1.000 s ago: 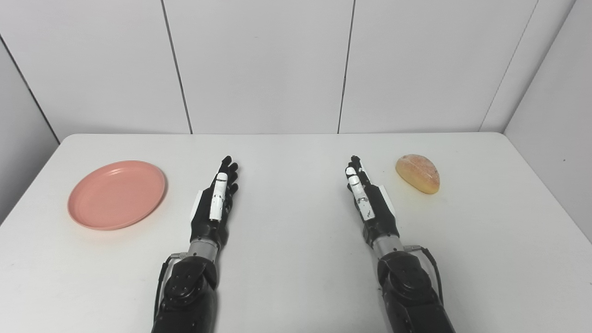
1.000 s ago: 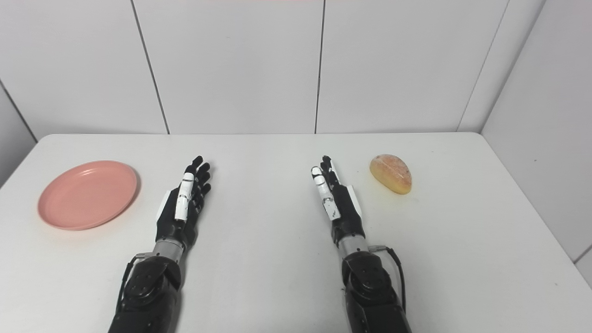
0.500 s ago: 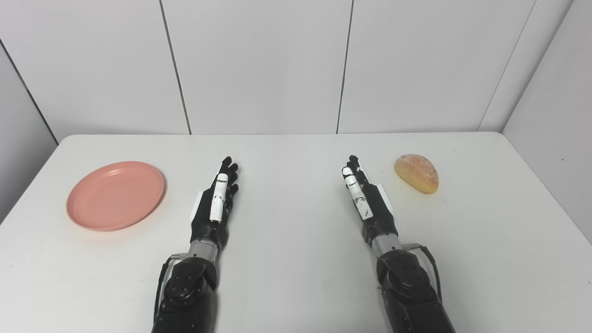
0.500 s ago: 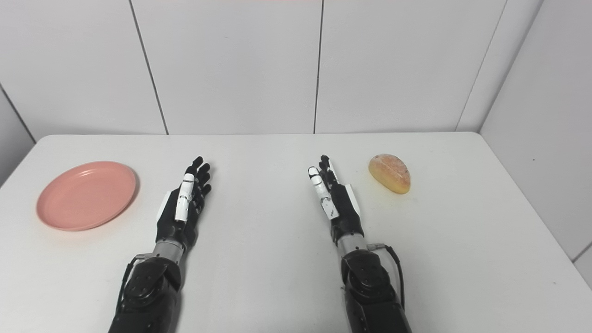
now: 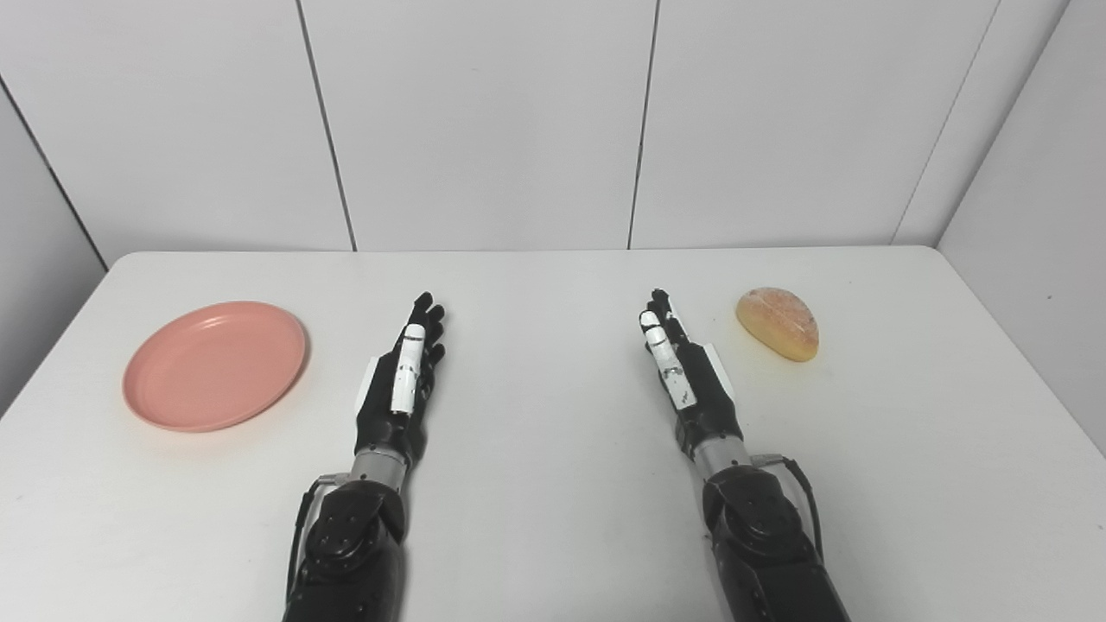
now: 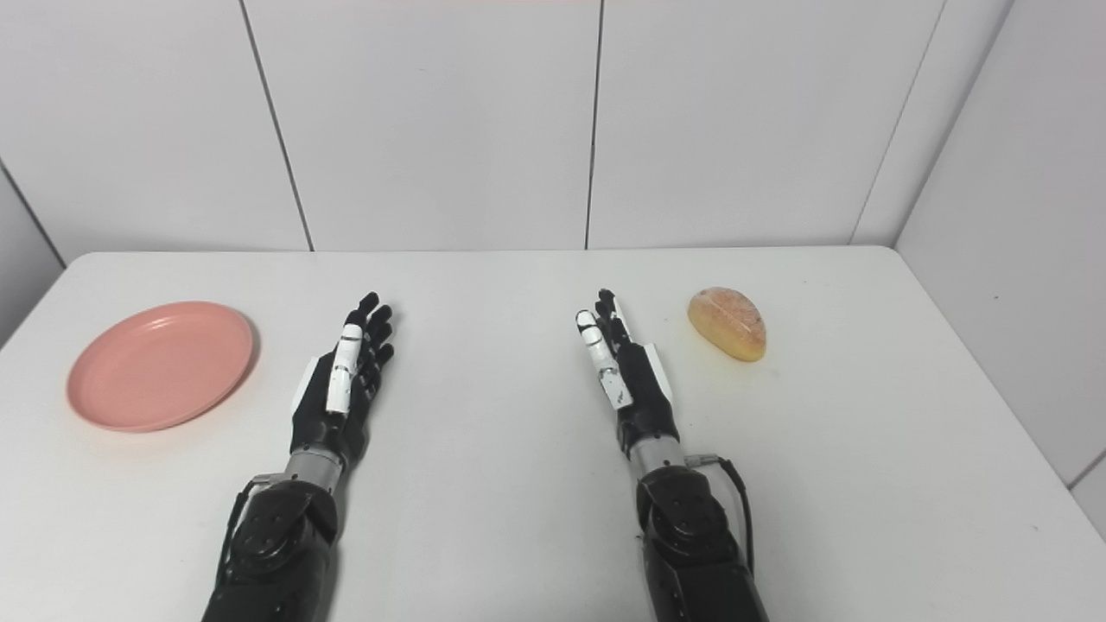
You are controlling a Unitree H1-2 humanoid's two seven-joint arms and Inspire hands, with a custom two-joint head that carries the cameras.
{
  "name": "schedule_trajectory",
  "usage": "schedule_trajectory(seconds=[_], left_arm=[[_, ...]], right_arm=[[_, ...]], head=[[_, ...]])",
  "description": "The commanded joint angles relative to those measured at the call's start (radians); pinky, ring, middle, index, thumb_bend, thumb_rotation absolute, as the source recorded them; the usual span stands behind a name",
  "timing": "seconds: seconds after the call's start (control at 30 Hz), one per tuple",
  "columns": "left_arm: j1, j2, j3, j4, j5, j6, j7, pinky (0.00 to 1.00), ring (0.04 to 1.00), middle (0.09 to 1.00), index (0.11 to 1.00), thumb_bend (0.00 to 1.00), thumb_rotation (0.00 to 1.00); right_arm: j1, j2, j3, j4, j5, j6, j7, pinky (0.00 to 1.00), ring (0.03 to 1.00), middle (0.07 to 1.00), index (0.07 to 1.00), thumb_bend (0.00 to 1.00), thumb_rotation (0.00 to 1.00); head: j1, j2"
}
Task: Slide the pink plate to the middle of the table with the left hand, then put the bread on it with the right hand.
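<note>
While the pink plate [image 5: 214, 364] sits at the left of the frame, well apart from the middle of the white table [image 5: 553, 484], neither step of the task looks begun. Both hands lie low at centre frame with fingers stretched out straight and holding nothing: the left hand [image 5: 400, 376] is well to the right of the plate, and the right hand [image 5: 687, 376] is near the bread [image 5: 778, 322], which lies at the right of the frame, without touching it. Sliding the plate inward comes first, as I judge it, then lifting the bread onto it.
</note>
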Motion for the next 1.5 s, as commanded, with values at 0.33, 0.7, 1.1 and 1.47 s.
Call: schedule_trajectory(seconds=[0.33,0.7,1.1,1.47], left_arm=[[-0.02,-0.018,-0.002,-0.009,0.003,-0.032,-0.003,1.0,0.991,0.964,0.941,0.39,1.0],[-0.033,-0.059,-0.027,0.05,0.023,-0.076,0.008,1.0,1.0,0.986,0.971,0.41,1.0],[-0.058,-0.074,-0.002,0.063,0.05,-0.093,0.068,1.0,0.999,0.971,0.951,0.43,1.0],[-0.129,-0.05,0.121,-0.01,-0.047,-0.059,0.105,1.0,0.985,0.962,0.934,0.42,1.0]], right_arm=[[-0.027,-0.009,-0.005,-0.034,0.033,-0.024,0.03,1.0,1.0,1.0,1.0,0.63,0.93],[0.008,-0.071,-0.029,-0.063,0.074,0.024,0.083,1.0,1.0,1.0,1.0,0.61,0.93],[0.016,-0.076,-0.054,-0.036,0.097,0.004,0.082,1.0,1.0,1.0,1.0,0.61,0.88],[0.011,-0.079,-0.055,-0.022,0.09,-0.006,0.078,1.0,1.0,1.0,1.0,0.65,0.88]], head=[[0.118,-0.025],[0.345,-0.097],[0.372,-0.13],[0.382,-0.138]])
